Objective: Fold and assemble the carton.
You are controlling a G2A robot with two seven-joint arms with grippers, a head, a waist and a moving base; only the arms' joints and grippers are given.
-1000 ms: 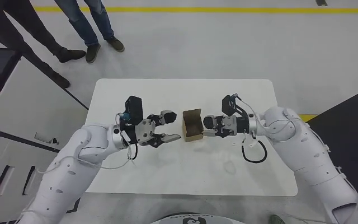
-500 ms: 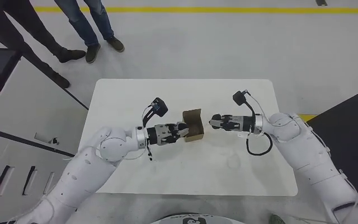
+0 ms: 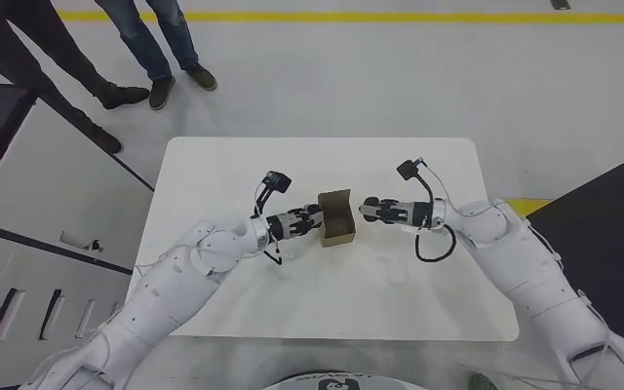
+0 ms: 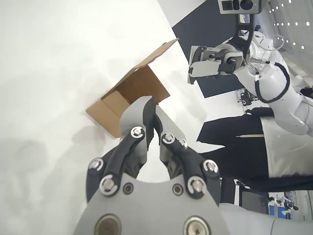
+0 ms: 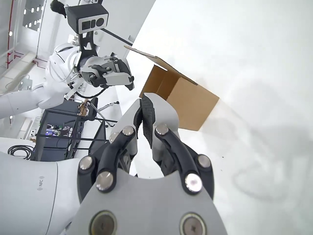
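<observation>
We count one carton (image 3: 338, 229), one table (image 3: 429, 283) and two grippers. The carton is brown cardboard and stands near the middle of the white table. Its top is open and one flap (image 3: 335, 201) is raised on the side away from the robot.

The left gripper (image 3: 314, 220) lies at the carton's left side. Its two fingers (image 4: 133, 116) are pressed together with nothing between them. The tips reach the carton's edge, but we cannot tell whether they touch it.

The right gripper (image 3: 367, 209) lies just beside the carton's opposite side. Its two fingers (image 5: 166, 113) are likewise closed on each other and hold nothing.

The carton stands between the two grippers, gripped by neither.
</observation>
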